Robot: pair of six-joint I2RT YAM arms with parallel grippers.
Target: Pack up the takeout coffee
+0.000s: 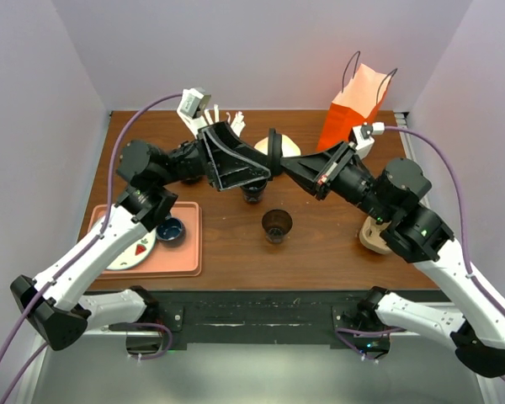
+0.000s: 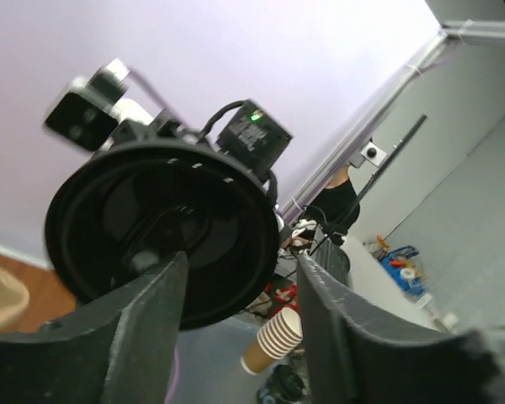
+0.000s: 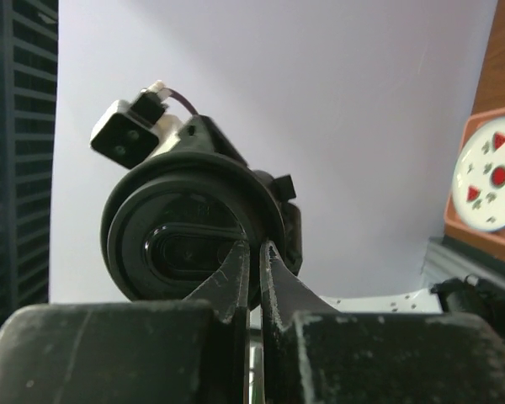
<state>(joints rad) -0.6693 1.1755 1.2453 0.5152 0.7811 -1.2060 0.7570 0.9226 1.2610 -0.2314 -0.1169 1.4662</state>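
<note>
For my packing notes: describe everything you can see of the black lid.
The lid is round, black and glossy, plastic by its look, with a raised rim, stepped rings and an oval recess in one face. It is off the cup, held on edge in the air above the table. The right claw is shut on its rim. The left claw stands open close by it; whether it touches cannot be told.

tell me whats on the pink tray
A white strawberry-print plate and a small dark blue mug sit on the tray. The left arm crosses above part of the plate and tray, hiding whatever lies beneath it.
</note>
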